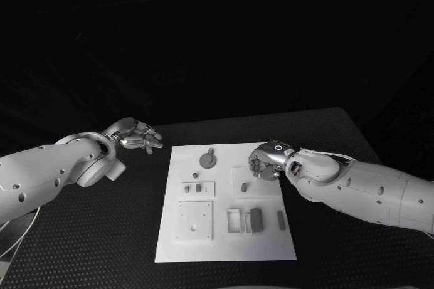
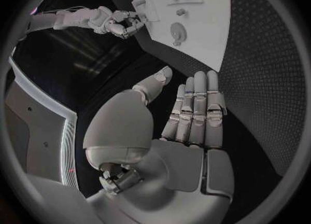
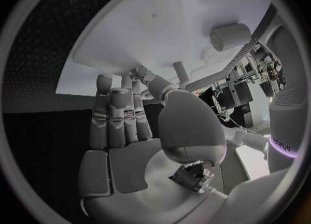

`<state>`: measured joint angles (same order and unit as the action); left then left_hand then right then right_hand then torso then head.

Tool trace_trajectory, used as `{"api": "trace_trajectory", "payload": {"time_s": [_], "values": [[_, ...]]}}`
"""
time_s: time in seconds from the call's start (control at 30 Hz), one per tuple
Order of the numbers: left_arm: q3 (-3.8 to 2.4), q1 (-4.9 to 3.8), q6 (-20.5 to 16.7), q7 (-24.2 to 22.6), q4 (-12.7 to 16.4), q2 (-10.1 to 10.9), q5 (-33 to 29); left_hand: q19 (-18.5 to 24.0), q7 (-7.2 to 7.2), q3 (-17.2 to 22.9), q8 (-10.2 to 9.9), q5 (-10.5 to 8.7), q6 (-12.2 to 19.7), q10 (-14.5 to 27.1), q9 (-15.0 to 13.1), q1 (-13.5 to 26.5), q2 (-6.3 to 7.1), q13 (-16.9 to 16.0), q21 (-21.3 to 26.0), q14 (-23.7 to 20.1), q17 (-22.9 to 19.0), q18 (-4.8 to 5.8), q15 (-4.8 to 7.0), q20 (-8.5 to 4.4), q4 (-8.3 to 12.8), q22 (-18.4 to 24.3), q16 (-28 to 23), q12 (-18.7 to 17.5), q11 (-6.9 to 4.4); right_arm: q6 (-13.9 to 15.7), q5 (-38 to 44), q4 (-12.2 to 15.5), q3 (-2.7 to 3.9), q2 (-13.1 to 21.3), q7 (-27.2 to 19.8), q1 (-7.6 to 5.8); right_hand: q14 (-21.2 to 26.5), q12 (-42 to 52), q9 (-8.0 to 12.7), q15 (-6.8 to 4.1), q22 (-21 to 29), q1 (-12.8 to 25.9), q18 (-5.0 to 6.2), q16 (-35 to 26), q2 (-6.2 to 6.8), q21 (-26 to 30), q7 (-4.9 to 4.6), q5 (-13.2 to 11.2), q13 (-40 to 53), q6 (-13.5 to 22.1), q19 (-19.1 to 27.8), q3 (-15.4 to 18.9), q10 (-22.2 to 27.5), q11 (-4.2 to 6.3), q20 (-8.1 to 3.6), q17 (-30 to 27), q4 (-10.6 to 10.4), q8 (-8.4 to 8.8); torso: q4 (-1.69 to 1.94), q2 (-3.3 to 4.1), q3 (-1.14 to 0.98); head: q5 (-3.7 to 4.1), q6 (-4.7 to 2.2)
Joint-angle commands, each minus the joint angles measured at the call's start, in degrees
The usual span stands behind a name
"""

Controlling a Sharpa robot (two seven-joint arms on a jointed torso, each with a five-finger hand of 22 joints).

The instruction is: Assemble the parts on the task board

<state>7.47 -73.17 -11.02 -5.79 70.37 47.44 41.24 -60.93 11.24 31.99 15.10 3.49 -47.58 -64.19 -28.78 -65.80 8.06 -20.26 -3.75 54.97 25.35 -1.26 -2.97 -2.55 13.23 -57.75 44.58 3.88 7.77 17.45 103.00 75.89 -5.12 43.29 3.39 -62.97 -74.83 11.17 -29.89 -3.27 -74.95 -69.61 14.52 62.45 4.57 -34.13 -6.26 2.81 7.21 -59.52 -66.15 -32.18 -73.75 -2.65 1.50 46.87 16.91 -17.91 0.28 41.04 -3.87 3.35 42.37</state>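
Right, your task board (image 1: 226, 236) sits mid-table with small parts (image 1: 256, 218) lying in its recesses and on its raised blocks. Your right hand (image 1: 268, 161) hovers over the board's right upper edge, fingers curled, grip unclear. Left hand (image 1: 135, 136) is off the board's upper left corner, fingers straight, holding nothing.

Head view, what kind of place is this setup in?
Probably a robotics lab test bench: a black table carries a white task board with small parts, the left hand and right hand work there, and a black backdrop hangs behind.
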Motion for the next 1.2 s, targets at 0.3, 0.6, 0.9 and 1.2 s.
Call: {"api": "trace_trajectory", "payload": {"time_s": [0.3, 0.6, 0.9, 1.2], "values": [[-0.01, 0.00, 0.4, -0.2, 0.1, -0.1, -0.3, -0.5, 0.07, 0.1, 0.4, -0.18, 0.5, 0.4, 0.1, 0.6, -0.01, 0.0, -0.2, 0.5, 0.2, -0.82, 0.11, -0.17, -0.4, 0.1, -0.2, 0.1, 0.02, -3.0, -0.2, -0.2, -0.66, 0.3, 2.7, 0.84, -0.2, 0.1, -0.3, -0.96, -0.6, -0.4, 0.48, 1.4, -0.45, -0.8, 0.26, 0.0, 0.7, -1.2, -1.0, -0.1, -1.5, 0.45, -0.50, 0.5, -0.1, -0.63, 0.06, 0.03, 0.01, 0.18, 0.18], [-0.01, 0.01, 0.4, -0.2, 0.0, -0.2, -0.3, -0.6, 0.07, 0.0, 0.5, -0.19, 0.5, 0.4, 0.1, 0.7, -0.10, 0.0, -0.2, 0.6, 0.3, -0.82, 0.14, -0.19, -0.6, 0.2, -0.3, 0.1, 0.02, -1.4, -0.1, 0.0, -0.63, -0.2, 2.6, 0.84, -0.1, -0.1, -0.4, -1.06, -0.8, -0.8, 0.48, 1.6, -0.57, -0.9, 0.25, 0.0, 0.9, -1.1, -1.2, -0.2, -1.6, 0.54, -0.63, 0.6, -0.1, -0.62, 0.05, 0.03, 0.05, 0.15, 0.08], [-0.01, 0.01, 0.4, 0.0, -0.2, -0.3, -0.3, -0.6, 0.07, 0.0, 0.5, -0.18, 0.5, 0.5, 0.1, 0.7, -0.16, -0.1, -0.2, 0.6, 0.5, -0.82, 0.16, -0.22, -0.7, 0.2, -0.4, 0.1, 0.02, -1.0, -0.5, 1.1, -0.51, 0.3, 2.6, 0.81, -0.1, -0.1, -0.4, -1.07, -0.8, -0.8, 0.48, 1.7, -0.60, -1.0, 0.23, 0.0, 0.9, -1.1, -1.2, -0.2, -1.6, 0.55, -0.66, 0.6, -0.1, -0.63, 0.00, 0.01, 0.02, 0.09, 0.14], [-0.01, 0.01, 0.6, 1.0, -0.3, -0.5, -0.3, -0.7, 0.10, 0.0, 0.5, -0.18, 0.6, 0.5, 0.1, 0.8, -0.26, -0.1, -0.2, 0.7, 0.6, -0.81, 0.18, -0.23, -0.9, 0.3, -0.4, 0.1, 0.04, -0.8, -0.9, 1.8, -0.01, 0.7, 2.6, -0.22, -0.1, -0.2, -0.4, -1.09, -0.9, -0.8, 0.48, 1.8, -0.61, -1.1, 0.23, 0.0, 1.0, -1.1, -1.3, -0.1, -1.7, 0.57, -0.68, 0.7, -0.1, -0.64, 0.03, 0.03, 0.04, -0.01, 0.15]]}}
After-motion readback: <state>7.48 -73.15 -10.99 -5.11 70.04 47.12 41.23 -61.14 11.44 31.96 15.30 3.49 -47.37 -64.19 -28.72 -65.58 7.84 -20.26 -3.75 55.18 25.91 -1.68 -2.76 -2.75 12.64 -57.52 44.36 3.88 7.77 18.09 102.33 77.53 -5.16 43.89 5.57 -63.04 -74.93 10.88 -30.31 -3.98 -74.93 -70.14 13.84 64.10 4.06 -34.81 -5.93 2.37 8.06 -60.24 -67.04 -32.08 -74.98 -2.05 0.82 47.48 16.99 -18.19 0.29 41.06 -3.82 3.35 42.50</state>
